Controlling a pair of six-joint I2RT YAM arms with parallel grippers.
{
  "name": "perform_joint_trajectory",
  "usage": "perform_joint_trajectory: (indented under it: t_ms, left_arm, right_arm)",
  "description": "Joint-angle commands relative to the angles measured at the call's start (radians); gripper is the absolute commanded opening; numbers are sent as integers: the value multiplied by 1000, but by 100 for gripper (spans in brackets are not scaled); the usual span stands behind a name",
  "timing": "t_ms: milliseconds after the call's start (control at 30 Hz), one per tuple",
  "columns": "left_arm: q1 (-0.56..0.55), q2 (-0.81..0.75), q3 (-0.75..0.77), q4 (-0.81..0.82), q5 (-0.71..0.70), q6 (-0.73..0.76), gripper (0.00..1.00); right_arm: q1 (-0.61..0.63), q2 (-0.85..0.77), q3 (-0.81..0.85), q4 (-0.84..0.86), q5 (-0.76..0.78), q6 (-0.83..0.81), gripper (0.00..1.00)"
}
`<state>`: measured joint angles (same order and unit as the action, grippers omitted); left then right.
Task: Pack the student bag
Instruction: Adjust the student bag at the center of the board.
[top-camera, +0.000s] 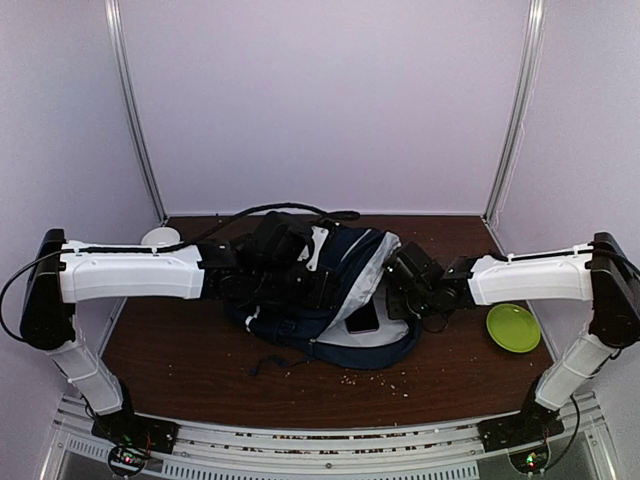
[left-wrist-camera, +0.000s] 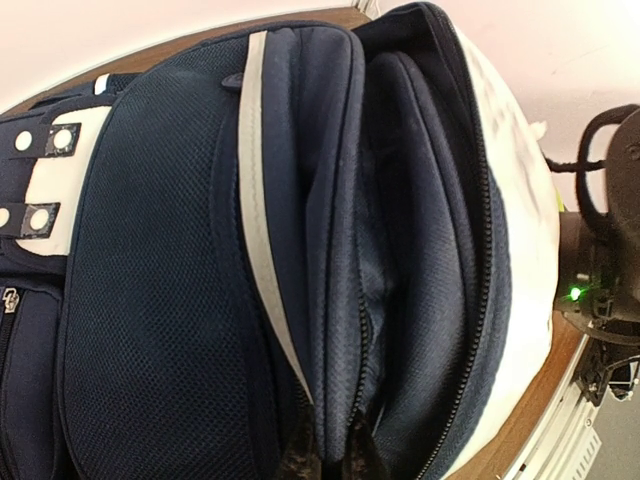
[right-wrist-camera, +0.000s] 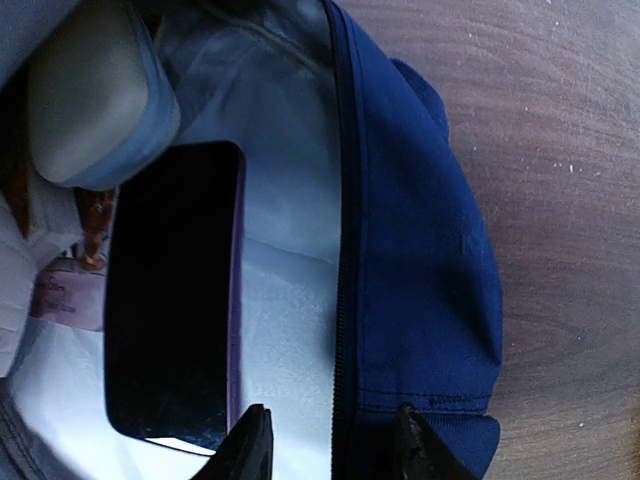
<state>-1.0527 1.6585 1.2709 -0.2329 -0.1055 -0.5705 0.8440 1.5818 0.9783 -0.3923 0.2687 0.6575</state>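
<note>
**Fig.** Top view + both wrist views, largest item first.

- **Table** (top-camera: 200, 370): dark wood; carries everything.
- **Student bag** (top-camera: 340, 290): lies at table centre btw. the two arms. Main mouth is unzipped and faces the right arm; pale lining exposed.
- **Left hand** (left-wrist-camera: 332, 462): closed tight on a navy fabric edge of the bag, prob. propping that side up.
- **Right hand** (right-wrist-camera: 330, 440): jaws part-open, astride the zip rim (right-wrist-camera: 342, 250). One finger sits over the lining inside, the other over navy cloth outside. No pinch visible.
- **Key relation:** the rim runs straight away from the right hand, parallel to its fingers, so the jaws would close across it. Right hand is the nearer one to the mouth.
- **Phone** (right-wrist-camera: 170, 300): dark slab flat on the lining, just inside the rim; long axis parallel w/ rim.
- **Grey case** (right-wrist-camera: 90, 110): rounded, deeper in, beyond the phone.
</note>
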Motion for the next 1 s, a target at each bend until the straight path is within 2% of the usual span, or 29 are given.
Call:
perform_joint_trajectory:
  t_ms: [0,133,367,400,700,967]
  left_arm:
    - [4,-70,2,118,-27,0,0]
    - [6,-78,-6,118,-32,3,0]
    - [7,-81,-19,118,-40,4,0]
    - [6,-80,-19,118,-40,3,0]
    - [5,-64,-15,125,-39,-2,0]
    - [7,-8,-10,148,-23,-16,0]
  right_arm:
    - [-6,26,-6,-23,15,5,39]
    - [-9,44,-23,-24,25,13,32]
    - [-13,-62,-27,-51,99,40,2]
    - [-15,-86,-21,-64,114,40,0]
    - [-28,-262,-18,-142,182,30,0]
    - [-37,-403,-256,-73,141,190,0]
